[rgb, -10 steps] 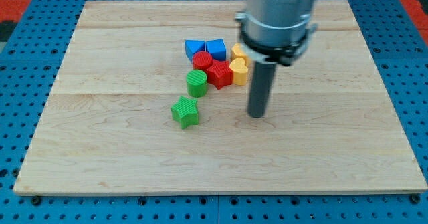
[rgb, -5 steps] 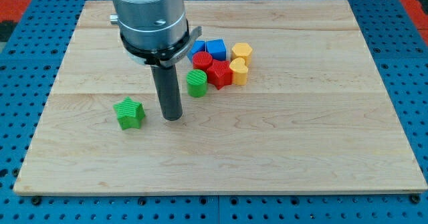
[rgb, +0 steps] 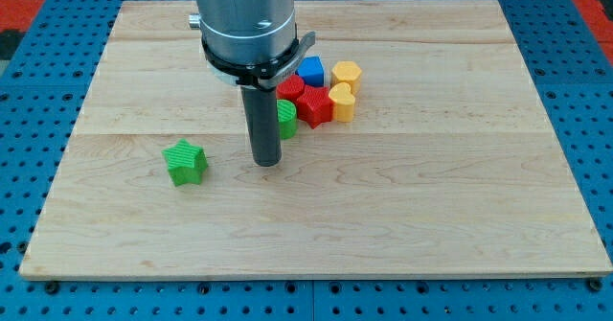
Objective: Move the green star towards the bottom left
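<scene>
The green star (rgb: 185, 162) lies on the wooden board (rgb: 431, 196), left of centre and apart from the other blocks. My tip (rgb: 265, 163) rests on the board to the star's right, a clear gap away, not touching it. The rod partly hides the green cylinder (rgb: 286, 118) just behind it.
A cluster sits near the board's upper middle: a blue block (rgb: 309, 70), a red cylinder (rgb: 290, 88), a red block (rgb: 315, 106), a yellow hexagon (rgb: 346, 74) and a yellow block (rgb: 341, 102). The arm's grey body (rgb: 243, 19) covers a second blue block.
The star slid left from beside the green cylinder as my tip swept from the right across to it. In the last half second my tip drew back to the right; the star stayed still.
</scene>
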`<act>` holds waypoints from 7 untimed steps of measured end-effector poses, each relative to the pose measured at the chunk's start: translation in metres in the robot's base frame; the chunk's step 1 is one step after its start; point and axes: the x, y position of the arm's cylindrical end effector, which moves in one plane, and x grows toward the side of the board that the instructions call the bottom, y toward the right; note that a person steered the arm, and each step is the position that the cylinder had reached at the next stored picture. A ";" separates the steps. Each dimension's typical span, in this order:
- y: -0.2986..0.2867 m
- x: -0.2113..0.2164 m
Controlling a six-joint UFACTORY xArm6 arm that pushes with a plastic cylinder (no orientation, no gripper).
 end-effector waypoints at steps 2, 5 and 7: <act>0.047 -0.003; -0.031 0.008; -0.046 0.001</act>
